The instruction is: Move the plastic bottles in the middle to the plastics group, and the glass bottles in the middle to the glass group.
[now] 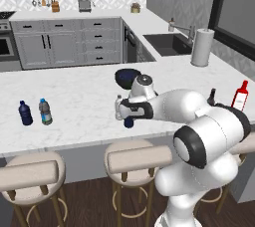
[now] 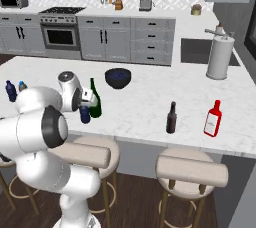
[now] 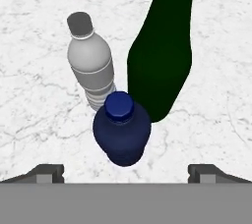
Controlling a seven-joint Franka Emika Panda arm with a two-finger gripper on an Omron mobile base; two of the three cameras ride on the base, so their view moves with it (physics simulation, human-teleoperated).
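In the hand view, the opaque dark blue bottle (image 3: 121, 130) stands right below my open gripper (image 3: 126, 174), between the two widely spread fingertips (image 3: 47, 173) but not touched by them. The clear greyish bottle (image 3: 91, 68) and the tall dark green bottle (image 3: 160, 56) stand just beyond it, close together. From the right base the gripper (image 2: 86, 105) hangs over the blue bottle (image 2: 85, 115), beside the green bottle (image 2: 94, 100). The plastics group, a dark blue bottle (image 1: 25, 113) and a blue-labelled clear one (image 1: 45, 112), is at the counter's left. The red bottle (image 2: 213, 118) and the brown bottle (image 2: 171, 118) stand at the right.
A dark bowl (image 2: 118, 78) sits on the counter just behind the middle bottles. A paper towel roll (image 2: 220, 58) stands at the far right beside the sink (image 1: 167, 43). Padded stools (image 1: 138, 157) line the counter's near edge.
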